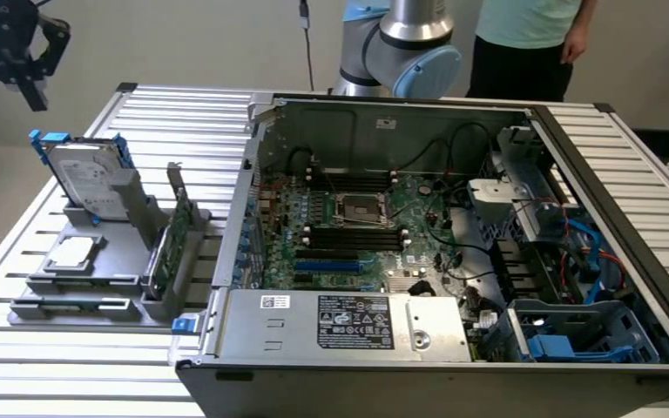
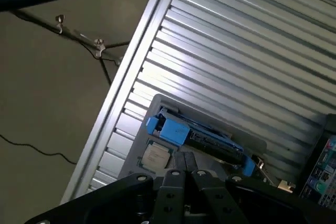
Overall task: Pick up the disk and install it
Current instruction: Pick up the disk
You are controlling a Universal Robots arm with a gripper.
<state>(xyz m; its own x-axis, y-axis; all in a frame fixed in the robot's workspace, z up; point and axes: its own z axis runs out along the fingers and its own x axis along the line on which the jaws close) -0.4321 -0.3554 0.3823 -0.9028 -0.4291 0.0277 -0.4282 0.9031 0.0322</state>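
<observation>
The disk [image 1: 83, 177] stands on edge in a grey holder [image 1: 102, 261] on the slatted table, at the exterior view's left. It is silver-grey with a white label and blue rails. From the wrist view I look down on the disk's [image 2: 198, 136] blue-railed top edge. My black gripper [image 1: 32, 97] hangs high above and beyond the holder, well apart from the disk. The gripper's [image 2: 185, 174] fingers meet, shut, with nothing between them.
An open computer case [image 1: 451, 252] takes up the table's middle and right, with a blue-edged bay [image 1: 578, 335] at its near right corner. The holder also carries a square processor chip [image 1: 73, 252] and an upright green card [image 1: 170, 239]. A person [image 1: 526, 43] stands behind the table.
</observation>
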